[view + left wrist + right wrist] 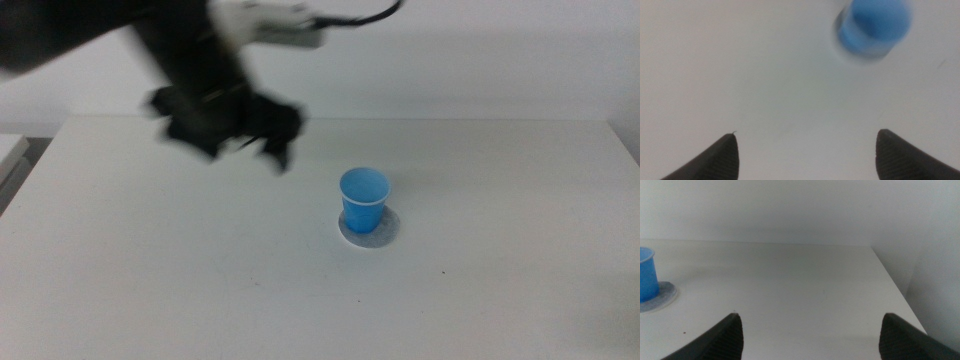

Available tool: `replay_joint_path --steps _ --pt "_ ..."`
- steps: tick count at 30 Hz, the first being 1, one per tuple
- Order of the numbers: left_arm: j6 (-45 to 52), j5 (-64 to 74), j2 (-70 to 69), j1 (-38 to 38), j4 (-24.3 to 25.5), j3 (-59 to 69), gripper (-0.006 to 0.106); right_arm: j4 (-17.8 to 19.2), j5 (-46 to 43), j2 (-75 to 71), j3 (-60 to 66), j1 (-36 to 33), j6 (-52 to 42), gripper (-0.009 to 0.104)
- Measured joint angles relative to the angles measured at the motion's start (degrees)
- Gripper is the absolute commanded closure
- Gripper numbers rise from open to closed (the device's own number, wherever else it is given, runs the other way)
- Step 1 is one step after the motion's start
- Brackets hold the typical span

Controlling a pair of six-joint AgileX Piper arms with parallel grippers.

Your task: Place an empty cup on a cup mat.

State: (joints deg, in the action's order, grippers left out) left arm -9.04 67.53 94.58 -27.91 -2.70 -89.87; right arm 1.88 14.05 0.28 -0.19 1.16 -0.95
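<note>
The small blue cup (363,199) stands upright on the round grey cup mat (383,234) near the middle of the white table. It is empty and blue inside. My left gripper (268,148) hangs open and empty in the air to the left of the cup and nearer the front, blurred. In the left wrist view the cup (874,26) and the mat's edge (840,22) lie well beyond the wide-apart jaws. The right wrist view shows the cup (646,277) on the mat (662,297) far off, with the right gripper's jaws wide apart and empty. The right arm is out of the middle view.
The white table (150,270) runs to a pale wall behind. Its right edge (895,287) shows in the right wrist view. A small dark speck (443,272) lies in front of the cup, to the right.
</note>
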Motion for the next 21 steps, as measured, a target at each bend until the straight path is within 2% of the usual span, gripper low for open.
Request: replay_joint_path --steps 5,13,17,21 --pt "-0.8 -7.4 -18.8 2.6 3.2 21.3 0.007 0.0 0.0 0.0 0.0 0.0 0.0 0.002" --pt "-1.2 -31.6 -46.7 7.5 8.9 51.5 0.007 0.0 0.0 0.0 0.0 0.0 0.0 0.002" --pt "-1.2 -43.6 -62.3 14.1 8.7 64.3 0.007 0.0 0.0 0.0 0.0 0.0 0.0 0.002" --pt "-1.2 -48.3 -76.2 21.0 6.7 75.8 0.007 0.0 0.0 0.0 0.0 0.0 0.0 0.002"
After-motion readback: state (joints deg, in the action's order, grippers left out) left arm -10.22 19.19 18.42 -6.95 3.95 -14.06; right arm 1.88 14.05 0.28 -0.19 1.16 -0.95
